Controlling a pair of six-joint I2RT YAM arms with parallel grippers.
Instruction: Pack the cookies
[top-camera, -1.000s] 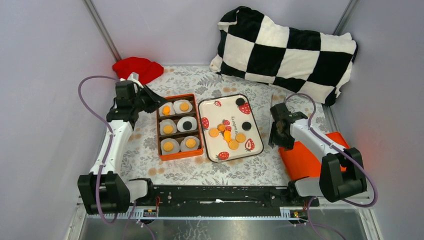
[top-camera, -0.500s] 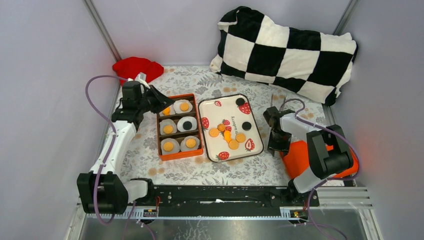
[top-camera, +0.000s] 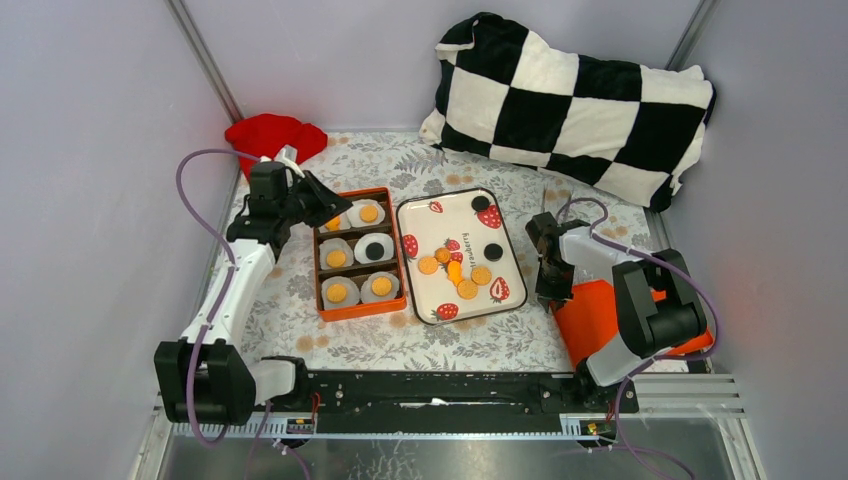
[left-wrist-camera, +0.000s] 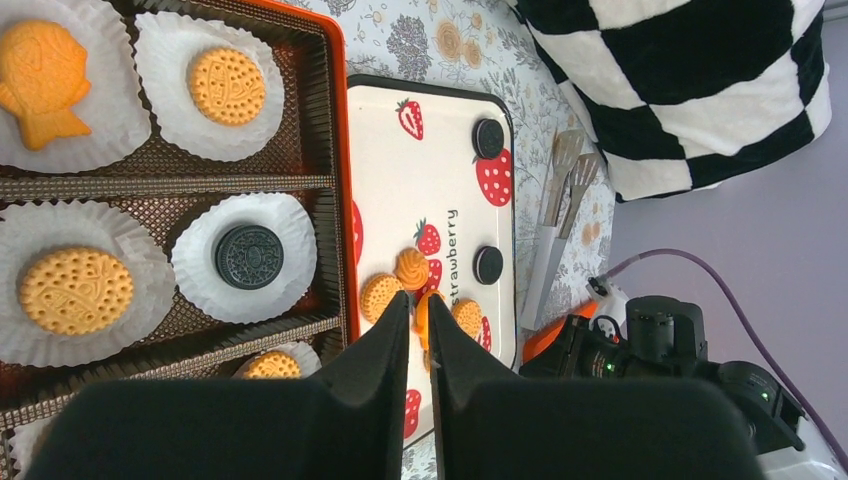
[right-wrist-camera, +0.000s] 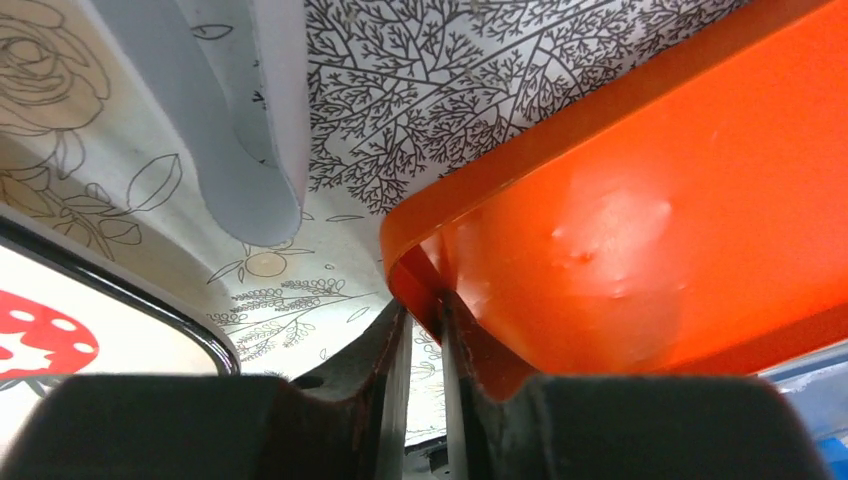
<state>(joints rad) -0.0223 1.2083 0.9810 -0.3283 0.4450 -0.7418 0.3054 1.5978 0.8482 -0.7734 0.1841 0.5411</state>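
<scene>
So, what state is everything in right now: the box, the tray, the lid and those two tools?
Box: open, cookies in all six paper cups.
Tray: more cookies loose on it, orange and black.
Lid: off the box, beside the right arm.
Left tool: shut, empty, at the box's far left corner.
Right tool: nearly shut at the lid's corner; grip unclear.
</scene>
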